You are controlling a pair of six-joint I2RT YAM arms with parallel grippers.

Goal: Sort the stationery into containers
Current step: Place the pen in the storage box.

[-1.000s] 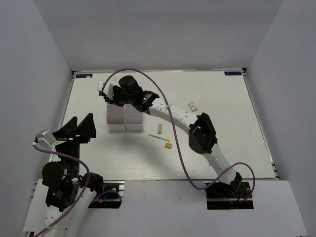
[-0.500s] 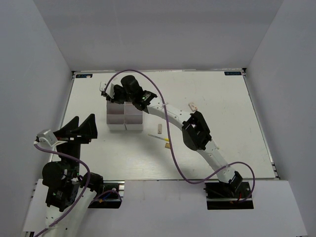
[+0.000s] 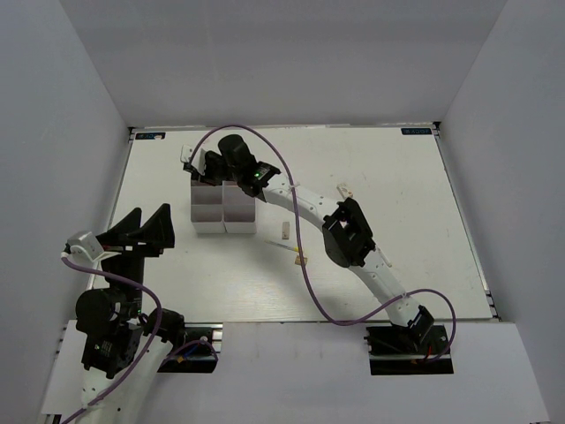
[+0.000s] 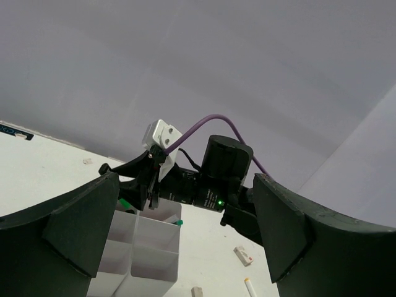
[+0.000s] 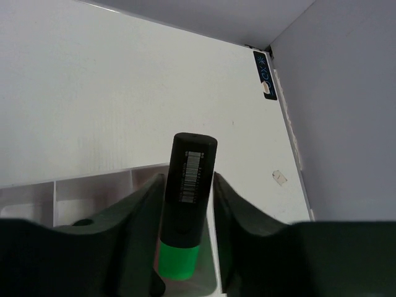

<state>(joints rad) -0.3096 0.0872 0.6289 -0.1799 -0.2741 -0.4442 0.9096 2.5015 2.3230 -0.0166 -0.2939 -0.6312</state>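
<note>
Standing at the left near edge of the table [image 3: 415,230], the left gripper [image 3: 148,216] has its jaws spread wide with nothing between them, well apart from everything else. To its right sits the white organizer box [image 3: 209,212], its compartments open upward. Over the back of that box hangs the right gripper [image 3: 199,164], the right arm stretched across the table to reach it. The right wrist view shows a black highlighter [image 5: 187,179] upright between the two fingers [image 5: 139,216], which are opening to let it go, with a gap beside it; its green cap [image 5: 179,260] points down into a compartment at the box's right edge, just inside the wall. Further right, loose stationery lies on the bare table: a small beige eraser block [image 3: 285,231] just beside the box's near right corner, then a thin yellow pen [image 3: 292,250] with a second eraser [image 3: 303,260] at its end, both partly under the right arm. A third eraser [image 3: 341,188] lies beyond the arm, toward the middle of the table.
</note>
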